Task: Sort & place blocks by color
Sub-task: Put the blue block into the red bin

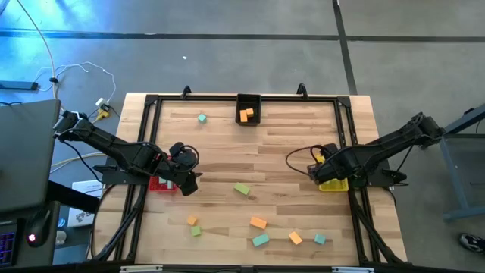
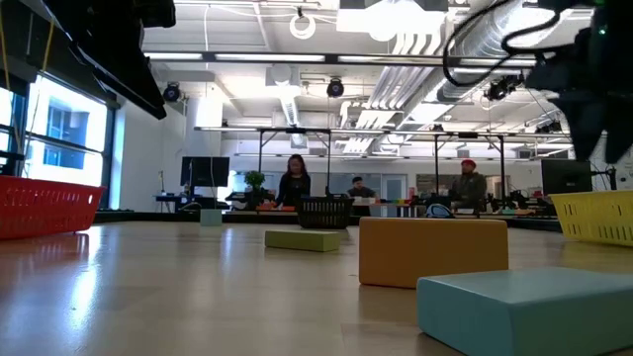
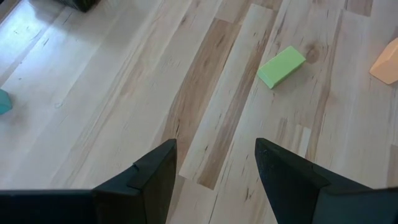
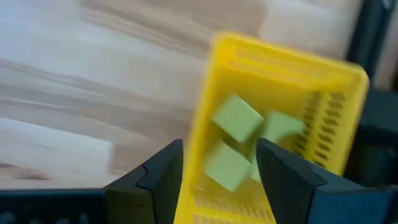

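Blocks, small matte cuboids with softly rounded edges, lie scattered over the pale, long-grained wooden table (image 1: 273,152). The right gripper (image 4: 217,163) hangs over the yellow bin (image 4: 348,87), a slatted plastic basket at the table's right edge; its two dark fingers stand apart with nothing between them. Directly beneath those fingers, inside the bin, are yellow-green blocks (image 4: 236,118), at least three, one tilted on a corner and blurred.

The left gripper (image 3: 216,163) hovers at the red bin (image 1: 161,184) on the table's left side, its wedge-shaped fingers spread wide and empty over bare wood. Ahead of it, well apart, a yellow-green block (image 3: 281,66) lies flat at an angle to the grain, with the corner of an orange block (image 3: 387,62) beyond it. Off to the other side of that gripper a teal block (image 3: 4,101) shows only at the frame edge.

Nearer the table's front edge, away from both grippers, sit more loose pieces: an orange block (image 1: 258,223), a teal one (image 1: 260,240), another orange (image 1: 295,238), another teal (image 1: 320,239), and a small orange and yellow-green pair (image 1: 194,225). At the far edge a black bin (image 1: 248,101) of meshed plastic holds orange blocks (image 1: 246,114), with a lone teal block (image 1: 201,118) near it.
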Motion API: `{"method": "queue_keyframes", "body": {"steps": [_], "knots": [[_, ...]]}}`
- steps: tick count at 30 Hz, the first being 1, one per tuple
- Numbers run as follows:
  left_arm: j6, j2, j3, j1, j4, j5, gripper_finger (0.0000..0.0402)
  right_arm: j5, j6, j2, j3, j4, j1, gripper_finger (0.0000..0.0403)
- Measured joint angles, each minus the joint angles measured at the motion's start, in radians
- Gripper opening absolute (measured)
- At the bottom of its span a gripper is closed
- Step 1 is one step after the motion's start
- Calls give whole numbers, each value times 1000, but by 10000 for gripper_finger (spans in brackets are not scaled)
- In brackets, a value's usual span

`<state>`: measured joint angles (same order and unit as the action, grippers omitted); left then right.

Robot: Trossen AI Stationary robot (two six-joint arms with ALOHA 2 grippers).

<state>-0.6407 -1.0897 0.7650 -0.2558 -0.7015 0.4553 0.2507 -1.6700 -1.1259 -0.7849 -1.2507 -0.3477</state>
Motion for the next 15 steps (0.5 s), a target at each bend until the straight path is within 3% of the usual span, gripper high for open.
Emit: {"method": "queue_keyframes", "body": {"steps": [7,15], "knots": [[-1,0,0,0,0,35,202,163,147,0,-61,102,0,188],[6,0,0,91,15,87,202,241,368,0,-65,306,0,188]]}}
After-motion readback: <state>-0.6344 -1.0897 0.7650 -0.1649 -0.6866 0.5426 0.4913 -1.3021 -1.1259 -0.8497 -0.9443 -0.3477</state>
